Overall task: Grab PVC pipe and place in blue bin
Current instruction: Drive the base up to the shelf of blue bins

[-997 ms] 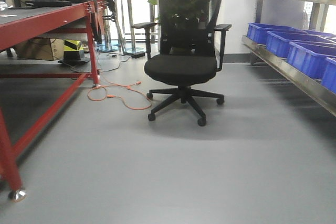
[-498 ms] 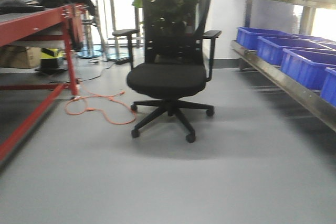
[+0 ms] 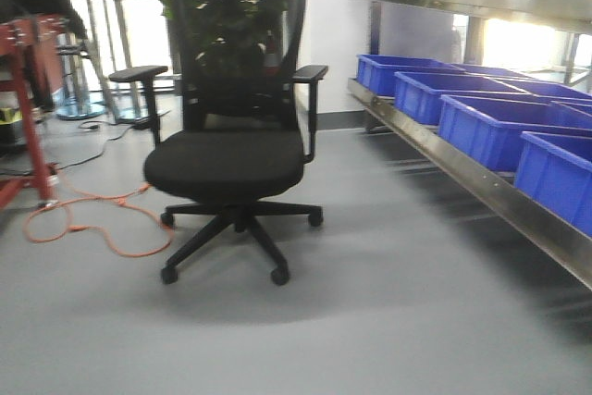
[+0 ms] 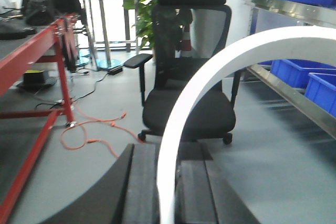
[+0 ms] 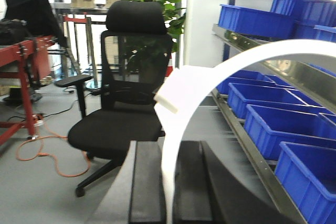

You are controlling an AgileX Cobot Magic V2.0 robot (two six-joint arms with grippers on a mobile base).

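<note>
My left gripper [image 4: 167, 184] is clamped on a long white curved PVC pipe [image 4: 236, 53], and the right gripper [image 5: 169, 184] pinches a matching white arc [image 5: 262, 56]. So I'd call the grab done. The drop is what's left, with the blue plastic bins [image 3: 481, 127] on the steel shelf [image 3: 462, 175] off to the right.

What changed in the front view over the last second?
The view swung right and closer: the office chair slid left in frame, the red table nearly left it, and more blue bins entered. Nothing in the room itself visibly moved.
</note>
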